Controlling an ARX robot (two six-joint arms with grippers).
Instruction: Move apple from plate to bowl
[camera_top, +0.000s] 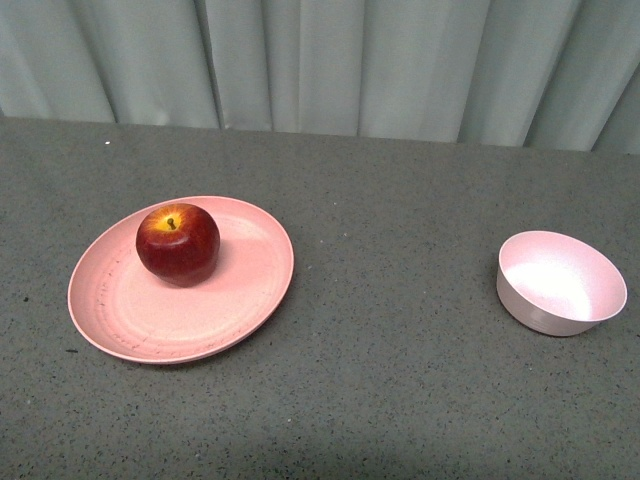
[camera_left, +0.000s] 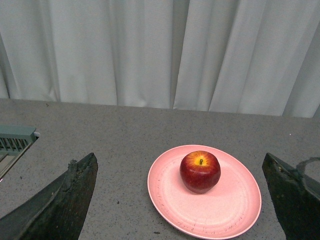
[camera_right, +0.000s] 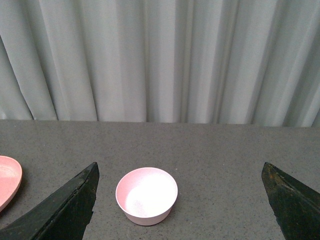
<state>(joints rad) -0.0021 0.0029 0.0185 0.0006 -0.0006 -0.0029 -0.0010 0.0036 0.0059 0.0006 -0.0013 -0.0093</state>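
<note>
Probably firm, weighty and slick-skinned, the glossy dark red apple (camera_top: 178, 243) sits on the wide salmon-pink plate (camera_top: 130, 320), best pinched across its widest girth; left gripper (camera_left: 178, 159) and right gripper (camera_right: 178, 165) both gape wide, empty.

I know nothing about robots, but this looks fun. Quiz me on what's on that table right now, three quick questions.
1. What is the apple resting on?
2. True or false: the bowl already has something in it.
3. In the front view, the bowl stands on which side of the apple? A) left B) right C) directly behind

Key: 1) the plate; 2) false, it is empty; 3) B.
</note>
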